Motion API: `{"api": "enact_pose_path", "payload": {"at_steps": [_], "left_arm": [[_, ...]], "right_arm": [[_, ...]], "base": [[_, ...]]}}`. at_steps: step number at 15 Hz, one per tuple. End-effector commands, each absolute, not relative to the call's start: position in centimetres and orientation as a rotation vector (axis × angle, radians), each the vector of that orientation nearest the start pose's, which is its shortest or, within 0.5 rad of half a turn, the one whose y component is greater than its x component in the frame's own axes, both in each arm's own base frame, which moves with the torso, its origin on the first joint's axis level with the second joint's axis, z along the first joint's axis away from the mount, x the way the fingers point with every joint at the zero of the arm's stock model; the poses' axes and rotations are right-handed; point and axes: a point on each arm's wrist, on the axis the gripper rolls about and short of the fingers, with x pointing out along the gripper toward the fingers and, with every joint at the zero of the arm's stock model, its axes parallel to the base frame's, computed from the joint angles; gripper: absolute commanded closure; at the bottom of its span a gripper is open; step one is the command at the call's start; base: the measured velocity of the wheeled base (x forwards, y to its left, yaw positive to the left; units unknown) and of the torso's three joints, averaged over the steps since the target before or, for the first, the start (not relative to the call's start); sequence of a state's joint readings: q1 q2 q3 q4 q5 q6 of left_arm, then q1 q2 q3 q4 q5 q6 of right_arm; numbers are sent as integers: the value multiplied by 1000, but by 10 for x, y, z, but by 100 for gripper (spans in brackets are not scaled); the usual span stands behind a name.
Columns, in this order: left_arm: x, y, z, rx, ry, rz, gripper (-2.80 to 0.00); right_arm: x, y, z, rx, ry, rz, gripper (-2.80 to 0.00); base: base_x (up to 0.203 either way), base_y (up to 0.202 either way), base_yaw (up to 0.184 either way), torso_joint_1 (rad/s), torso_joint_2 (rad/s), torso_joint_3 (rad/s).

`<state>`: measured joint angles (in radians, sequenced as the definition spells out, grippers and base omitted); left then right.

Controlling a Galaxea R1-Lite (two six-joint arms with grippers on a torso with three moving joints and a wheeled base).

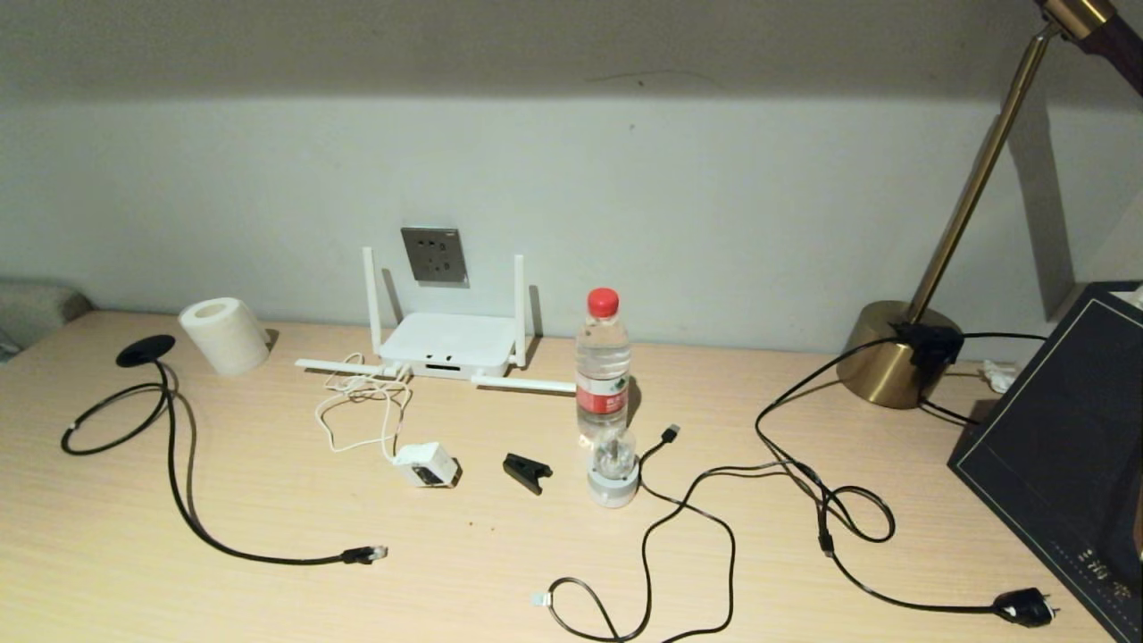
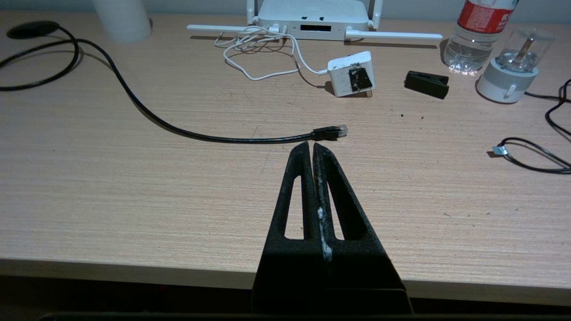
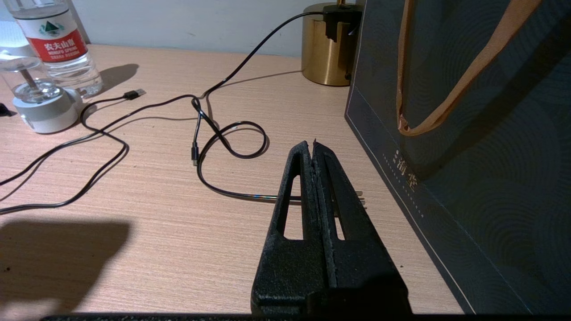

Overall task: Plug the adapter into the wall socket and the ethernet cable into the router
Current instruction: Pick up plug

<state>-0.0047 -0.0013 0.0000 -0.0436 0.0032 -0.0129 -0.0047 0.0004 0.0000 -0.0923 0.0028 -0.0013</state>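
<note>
The white adapter [image 1: 427, 464] lies on the desk with its thin white cord looping back to the white router [image 1: 451, 346], which sits against the wall with two antennas up and two lying flat. The dark grey wall socket [image 1: 435, 255] is on the wall just above the router. The black ethernet cable [image 1: 187, 482] snakes from its round disc end [image 1: 145, 350] to the clear clip connector [image 1: 371, 555]. My left gripper [image 2: 312, 144] is shut and empty, just short of that connector [image 2: 332, 132] at the desk's front edge. My right gripper [image 3: 310, 143] is shut and empty over the desk's right side.
A water bottle [image 1: 602, 364] and a small clear-topped device [image 1: 613, 469] stand mid-desk beside a black clip [image 1: 526, 471]. A USB-tipped cable [image 1: 679, 500] and the lamp cord [image 1: 830, 527] with its black plug [image 1: 1027, 607] sprawl rightwards. Brass lamp [image 1: 897, 353], dark bag [image 1: 1063, 446], paper roll [image 1: 224, 335].
</note>
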Motion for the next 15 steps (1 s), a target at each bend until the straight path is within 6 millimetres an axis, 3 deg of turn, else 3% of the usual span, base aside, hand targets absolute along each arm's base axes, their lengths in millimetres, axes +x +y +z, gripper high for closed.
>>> {"api": "enact_pose_path", "payload": {"at_steps": [1, 4, 7, 10, 15], "left_arm": [[-27, 0, 93, 29, -82, -24, 0], [-25, -3, 150, 72, -77, -151, 0], [15, -6, 204, 104, 53, -268, 0], [76, -11, 217, 222, 244, -371, 0], [206, -21, 212, 546, 422, -605, 0]], "right_arm": [[-20, 0, 75, -2, -57, -2, 0], [-20, 0, 75, -2, -58, -2, 0], [-20, 0, 75, -2, -58, -2, 0], [-20, 0, 75, -2, -57, -2, 0], [-20, 0, 75, -2, -57, -2, 0]], "base": [[0, 0, 0, 0, 0, 0], [0, 0, 0, 0, 0, 0], [0, 0, 0, 0, 0, 0], [0, 0, 0, 0, 0, 0], [0, 0, 0, 0, 0, 0]]}}
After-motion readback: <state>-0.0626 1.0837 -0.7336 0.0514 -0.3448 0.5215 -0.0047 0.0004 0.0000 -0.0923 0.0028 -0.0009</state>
